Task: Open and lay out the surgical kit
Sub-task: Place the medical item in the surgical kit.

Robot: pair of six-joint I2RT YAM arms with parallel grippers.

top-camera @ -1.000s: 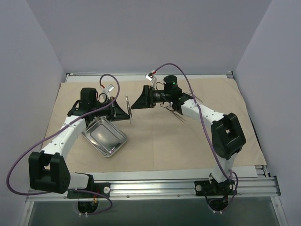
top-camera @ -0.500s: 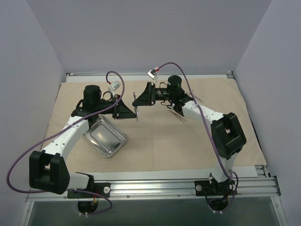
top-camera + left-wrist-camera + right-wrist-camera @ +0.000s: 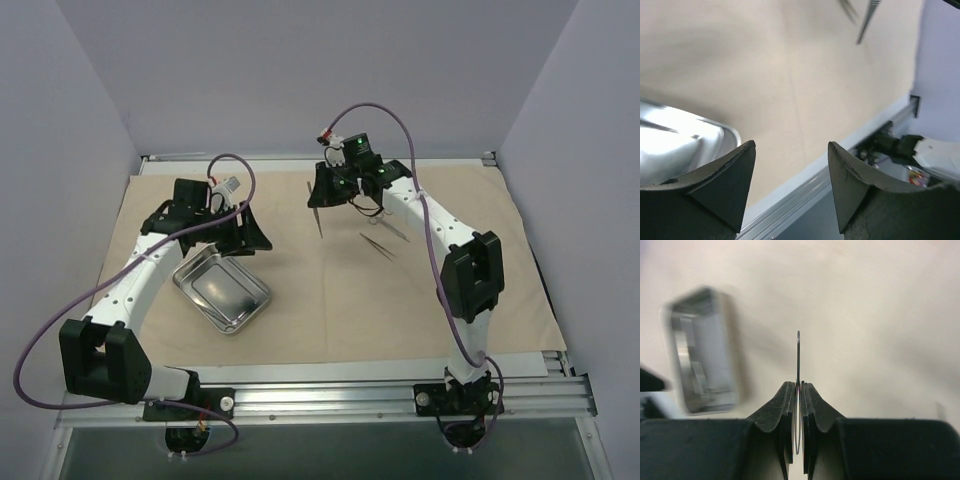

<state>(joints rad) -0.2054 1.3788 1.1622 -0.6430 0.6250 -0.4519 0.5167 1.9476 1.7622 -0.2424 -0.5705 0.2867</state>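
Cloth wrap (image 3: 330, 310): a large beige sheet spread flat over most of the surface, reaching close to its edges on every side.
Right arm (image 3: 445, 240): reaches over the far middle of the cloth wrap, with its wrist near the back edge.
Left arm (image 3: 130, 290): bends over the left part of the cloth wrap, its wrist just past the far side of the tray.
Steel tray (image 3: 222, 293): shiny and rectangular with rounded corners. It lies on the left half of the cloth wrap, turned at an angle to the edges. Thin metal instruments lie inside it, along one side.
Left jaws: the fingers (image 3: 725, 185) stand wide apart with nothing between them. They are over bare cloth, and a corner of the steel tray shows at the lower left of the left wrist view.
Right jaws: the fingers (image 3: 782, 410) are pressed together on a thin metal instrument.
Held instrument (image 3: 318, 220): slim and seen edge-on from the right wrist, it sticks out of the right jaws above the cloth wrap, well apart from the steel tray. Its kind cannot be told, but its tip is clear of the cloth.
Loose instruments: two thin metal pieces, one (image 3: 380, 247) beside the other (image 3: 395, 233), lie on the cloth wrap beneath the right arm.
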